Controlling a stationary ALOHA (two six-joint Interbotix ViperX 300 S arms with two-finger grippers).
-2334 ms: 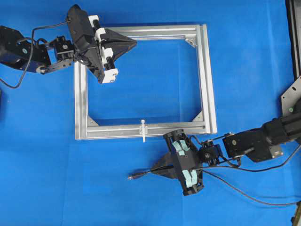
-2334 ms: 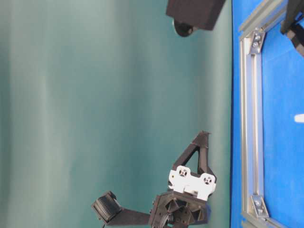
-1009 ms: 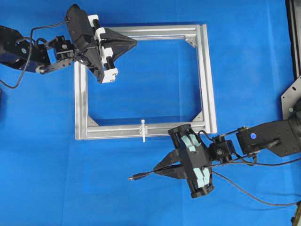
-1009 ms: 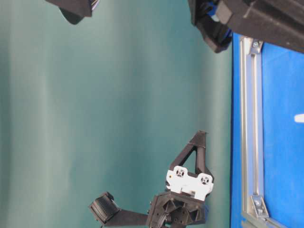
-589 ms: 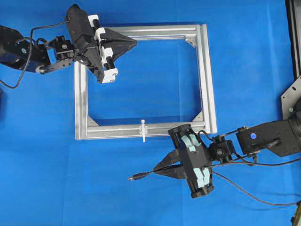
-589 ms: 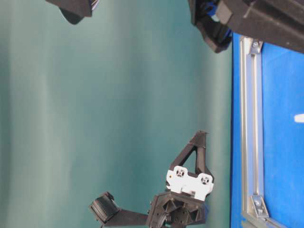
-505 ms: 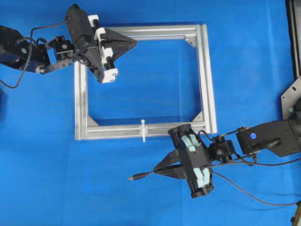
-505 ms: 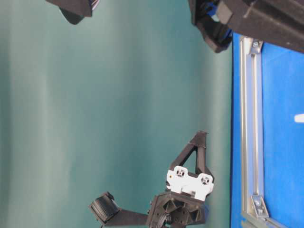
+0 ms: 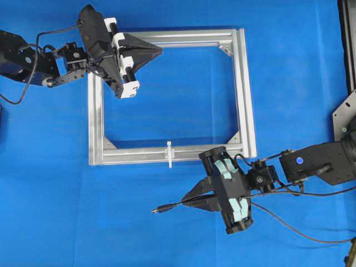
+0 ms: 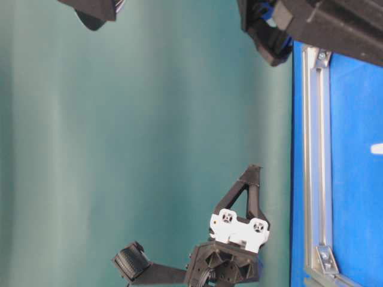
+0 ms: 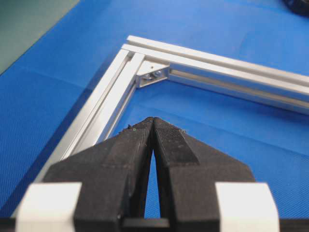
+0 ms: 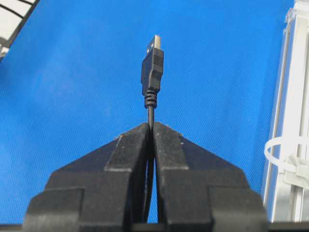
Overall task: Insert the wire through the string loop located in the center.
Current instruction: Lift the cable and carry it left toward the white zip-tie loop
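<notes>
The wire's black plug (image 9: 158, 210) sticks out to the left of my right gripper (image 9: 184, 202), which is shut on the thin cable just behind the plug. In the right wrist view the plug (image 12: 152, 67) points away from the closed fingertips of the right gripper (image 12: 150, 124), above the blue mat. The white string loop (image 9: 169, 154) stands on the front bar of the silver frame (image 9: 245, 94), behind and slightly right of the plug; the loop (image 12: 285, 154) shows at the right edge. My left gripper (image 9: 160, 51) is shut and empty over the frame's back left corner (image 11: 153, 119).
The wire's loose length (image 9: 289, 228) trails right across the blue mat (image 9: 55, 194) in front of the right arm. The table-level view shows the frame's side bar (image 10: 314, 149), the left gripper (image 10: 256, 170) and the right arm's dark bulk (image 10: 311, 24) at the top.
Early on, my right gripper rose, holding the wire. Over the last second nothing moves.
</notes>
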